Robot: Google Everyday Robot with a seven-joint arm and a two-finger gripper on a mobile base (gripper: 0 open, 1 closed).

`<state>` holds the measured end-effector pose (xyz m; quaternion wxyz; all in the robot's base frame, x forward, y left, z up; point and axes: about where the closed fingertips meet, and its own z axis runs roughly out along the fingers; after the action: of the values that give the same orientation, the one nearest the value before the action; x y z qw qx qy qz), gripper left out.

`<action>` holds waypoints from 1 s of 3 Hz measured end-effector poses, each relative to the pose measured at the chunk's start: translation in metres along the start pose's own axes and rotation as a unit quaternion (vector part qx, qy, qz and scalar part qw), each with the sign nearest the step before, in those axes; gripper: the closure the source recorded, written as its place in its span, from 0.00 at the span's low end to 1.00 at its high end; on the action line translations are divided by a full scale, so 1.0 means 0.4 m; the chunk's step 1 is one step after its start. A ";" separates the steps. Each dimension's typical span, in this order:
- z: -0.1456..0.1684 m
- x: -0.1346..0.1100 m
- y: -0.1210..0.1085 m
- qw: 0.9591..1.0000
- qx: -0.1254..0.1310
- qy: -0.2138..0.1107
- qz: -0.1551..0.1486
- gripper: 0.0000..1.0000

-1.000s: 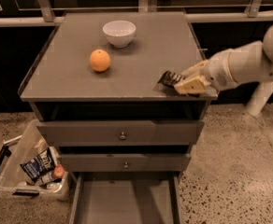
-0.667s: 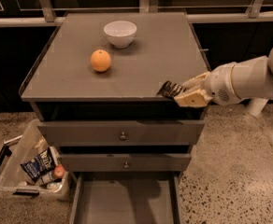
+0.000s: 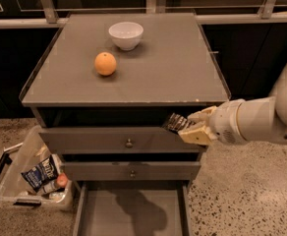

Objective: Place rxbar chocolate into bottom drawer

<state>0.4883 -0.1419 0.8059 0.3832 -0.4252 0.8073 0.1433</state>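
Black-wrapped rxbar chocolate point(image 3: 176, 122) clamped in the gripper point(image 3: 186, 128), held in front of the top drawer point(image 3: 84, 140), just below the cabinet top point(image 3: 158, 73). Lifted already, apparently; yet to be lowered into the open bottom drawer point(image 3: 99, 215) underneath and released.

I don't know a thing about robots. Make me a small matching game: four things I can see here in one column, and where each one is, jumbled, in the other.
Things:
1. orange
2. bowl
3. chocolate bar
4. bottom drawer

Places:
A. pulled open, down by the floor
B. gripped by the tool, in front of the top drawer
C. toward the back of the cabinet top
D. on the cabinet top, nearer the front than the bowl

Pairs: 1-D, 2-C, 3-B, 4-A
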 end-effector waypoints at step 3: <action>0.144 0.118 0.051 0.998 -0.042 0.008 0.037 1.00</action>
<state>0.4845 -0.1246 0.7306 0.3528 -0.4117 0.8189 0.1883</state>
